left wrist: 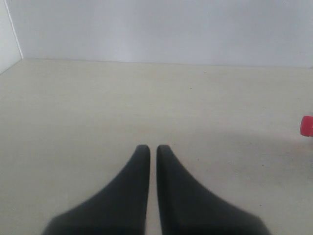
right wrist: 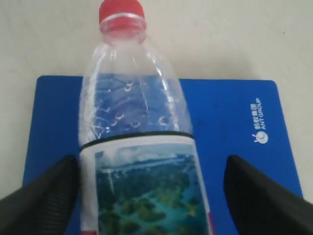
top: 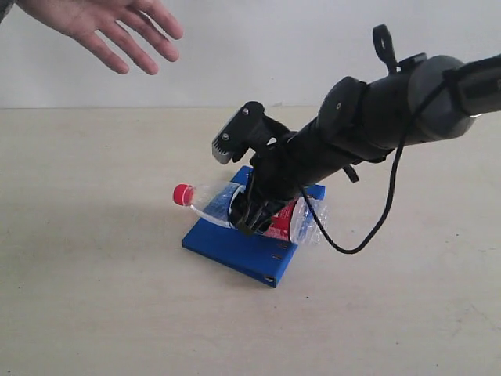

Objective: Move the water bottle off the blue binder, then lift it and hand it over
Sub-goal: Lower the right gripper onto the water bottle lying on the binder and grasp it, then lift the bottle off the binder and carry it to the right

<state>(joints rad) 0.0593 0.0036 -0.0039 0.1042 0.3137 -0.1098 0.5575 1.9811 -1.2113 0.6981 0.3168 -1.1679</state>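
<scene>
While the right tool point(right wrist: 152, 162) straddles it, the bottle point(right wrist: 134, 105) overhangs binder point(right wrist: 234, 110).

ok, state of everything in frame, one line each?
water bottle: lying on its side across the blue binder, red cap on.
blue binder: closed, flat on the table.
right gripper: open, straddling the bottle.
left gripper: shut, empty.
person's hand: open, raised above the table.

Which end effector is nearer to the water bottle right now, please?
The right end effector: open, it straddles the water bottle lying on the blue binder. The left end effector is shut over the table, away past the red cap.
</scene>
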